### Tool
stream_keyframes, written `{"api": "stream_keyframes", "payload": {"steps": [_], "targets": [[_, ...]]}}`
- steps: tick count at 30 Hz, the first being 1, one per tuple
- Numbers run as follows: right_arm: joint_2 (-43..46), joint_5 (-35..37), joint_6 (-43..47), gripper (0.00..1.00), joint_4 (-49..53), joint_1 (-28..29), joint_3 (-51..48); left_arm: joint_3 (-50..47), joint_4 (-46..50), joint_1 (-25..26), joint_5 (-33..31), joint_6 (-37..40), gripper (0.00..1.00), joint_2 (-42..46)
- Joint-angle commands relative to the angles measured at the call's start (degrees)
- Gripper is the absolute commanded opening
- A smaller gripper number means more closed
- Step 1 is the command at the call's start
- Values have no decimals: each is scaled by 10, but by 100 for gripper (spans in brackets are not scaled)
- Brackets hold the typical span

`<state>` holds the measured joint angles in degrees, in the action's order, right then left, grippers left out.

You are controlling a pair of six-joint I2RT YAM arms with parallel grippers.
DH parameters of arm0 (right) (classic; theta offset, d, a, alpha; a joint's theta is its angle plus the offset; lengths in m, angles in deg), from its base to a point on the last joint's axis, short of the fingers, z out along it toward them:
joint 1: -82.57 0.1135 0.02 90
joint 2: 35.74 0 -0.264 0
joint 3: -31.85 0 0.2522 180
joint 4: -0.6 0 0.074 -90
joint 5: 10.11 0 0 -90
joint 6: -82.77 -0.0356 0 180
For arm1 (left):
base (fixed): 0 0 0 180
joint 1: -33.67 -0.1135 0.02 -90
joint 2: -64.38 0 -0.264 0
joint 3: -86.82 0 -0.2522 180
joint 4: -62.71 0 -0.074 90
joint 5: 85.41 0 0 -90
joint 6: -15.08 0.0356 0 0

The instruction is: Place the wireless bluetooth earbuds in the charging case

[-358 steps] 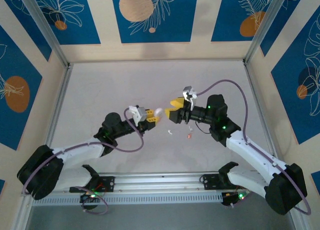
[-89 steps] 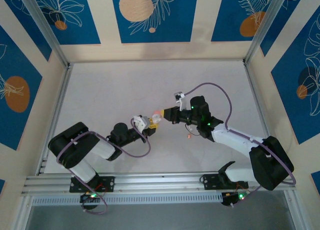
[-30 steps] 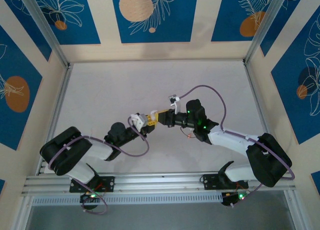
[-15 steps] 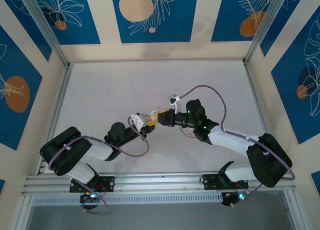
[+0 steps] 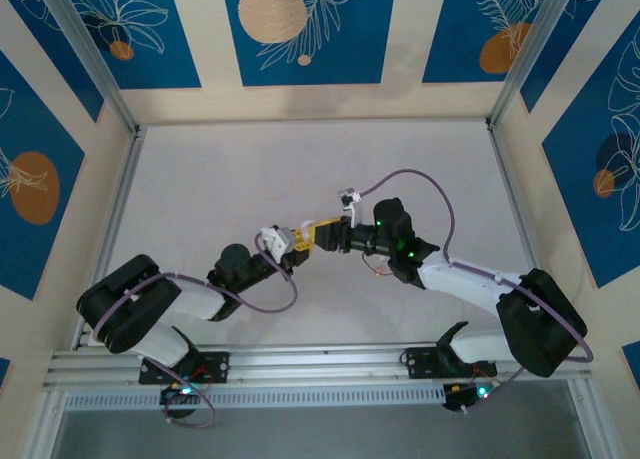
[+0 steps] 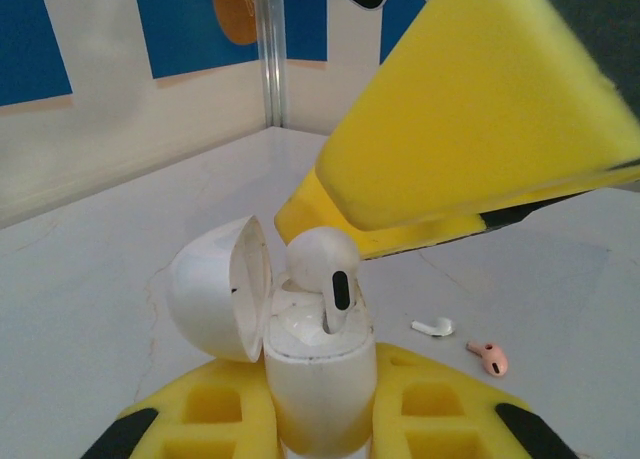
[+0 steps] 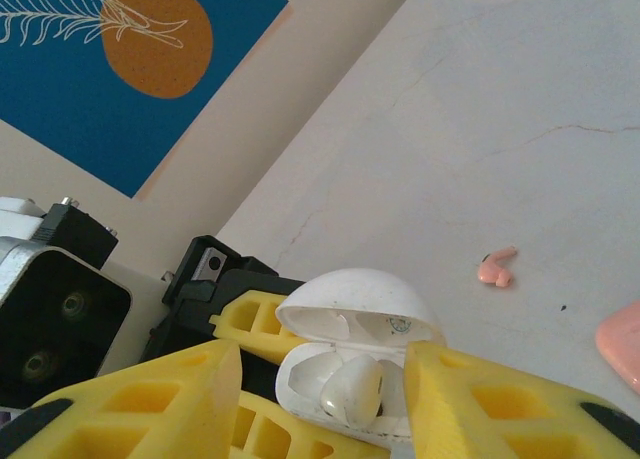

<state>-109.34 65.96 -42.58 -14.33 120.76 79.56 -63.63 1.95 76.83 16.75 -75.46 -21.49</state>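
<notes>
Tabletop, pale and cracked (blue leaf-print walls around), bears a pink earbud.

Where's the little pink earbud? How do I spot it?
On the pale table, look right of the open white case in the left wrist view. Two tiny buds lie there: a white earbud, and the pink earbud, salmon-coloured.

An earbud stands in the open case; a second earbud and third earbud lie on the table beyond.
</notes>
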Motion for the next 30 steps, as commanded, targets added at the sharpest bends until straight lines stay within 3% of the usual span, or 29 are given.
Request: {"api": "stream_keyframes", "payload": {"steps": [1,9,20,24,30], "targets": [[21,5,15,49,48,4,4,2,-57,7,18,6,15,21],[111,17,36,50,166,-11,25,-7,-49,9,39,34,15,24],[162,-10,-28,39,434,-19,109,-16,-61,12,79,85,15,16],[154,-22,-47,30,444,-20,111,-15,-61,16,89,92,15,17],[135,-50,-53,27,407,-22,115,-20,-61,19,88,95,15,26]]}}
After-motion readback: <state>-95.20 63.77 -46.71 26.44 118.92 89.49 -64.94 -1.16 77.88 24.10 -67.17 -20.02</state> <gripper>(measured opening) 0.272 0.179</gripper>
